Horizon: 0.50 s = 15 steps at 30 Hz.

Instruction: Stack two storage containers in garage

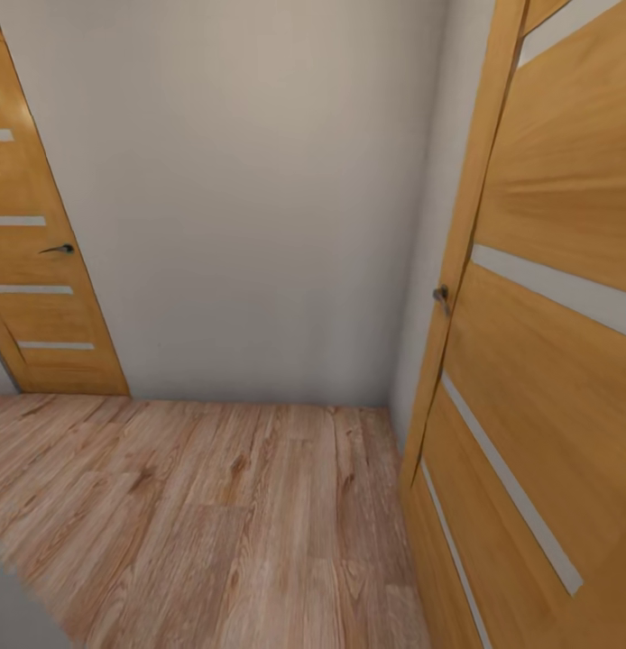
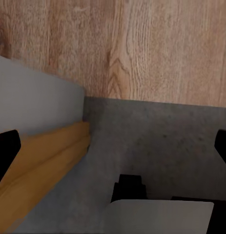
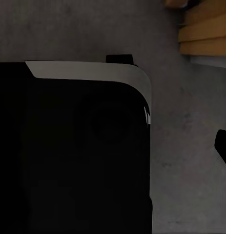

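Robot faces a pale wall corner between two wooden doors, plank floor meeting dark grey floor at a threshold under the left gripper, fingers apart, empty; right gripper state unclear; containers unseen.

Soft, even light is filling the head view, with the pale wall darkening gently toward the bottom and no hard shadows falling on the plank floor. The doors are leaning outward (wide-angle distortion). Both wrist views are looking dimmer, grainy and blurred.
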Tool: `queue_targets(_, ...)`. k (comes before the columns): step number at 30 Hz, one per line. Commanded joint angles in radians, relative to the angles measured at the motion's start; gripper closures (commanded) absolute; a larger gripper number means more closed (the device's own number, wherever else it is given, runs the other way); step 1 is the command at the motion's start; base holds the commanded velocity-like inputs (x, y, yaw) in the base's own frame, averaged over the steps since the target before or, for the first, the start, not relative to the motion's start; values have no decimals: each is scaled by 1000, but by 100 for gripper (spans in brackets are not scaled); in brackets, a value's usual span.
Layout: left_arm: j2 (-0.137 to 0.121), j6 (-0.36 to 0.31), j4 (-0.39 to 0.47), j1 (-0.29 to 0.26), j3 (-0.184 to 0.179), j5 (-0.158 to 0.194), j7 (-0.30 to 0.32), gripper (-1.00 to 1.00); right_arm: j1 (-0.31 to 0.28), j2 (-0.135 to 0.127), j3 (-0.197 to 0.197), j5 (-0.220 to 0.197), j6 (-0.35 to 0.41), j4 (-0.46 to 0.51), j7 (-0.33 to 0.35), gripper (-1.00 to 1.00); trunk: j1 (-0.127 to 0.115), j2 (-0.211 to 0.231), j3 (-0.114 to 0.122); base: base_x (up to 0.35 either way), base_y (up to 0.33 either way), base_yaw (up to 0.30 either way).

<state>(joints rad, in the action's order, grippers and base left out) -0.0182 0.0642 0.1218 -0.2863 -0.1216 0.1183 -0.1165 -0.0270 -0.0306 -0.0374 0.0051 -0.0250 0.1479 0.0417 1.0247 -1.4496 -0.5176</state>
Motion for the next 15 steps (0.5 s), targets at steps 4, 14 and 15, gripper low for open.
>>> queue_targets(4, 0, 3, -1, -1, -9, 11, -3, -100, -1, 0, -4, 1, -3, -1, 4, -100, 0, 0, -1, 113, 0, 0)
queue_targets(14, 0, 3, -1, -1, -9, 11, -3, -100, 0, 0, -5, 1, -3, -1, 4, -100, 0, 0, -1, 115, 0, 0)
queue_targets(15, 0, 3, -1, -1, -9, 11, -3, -100, 0, 0, -5, 1, -3, -1, 4, -100, 0, 0, -1, 142, 0, 0)
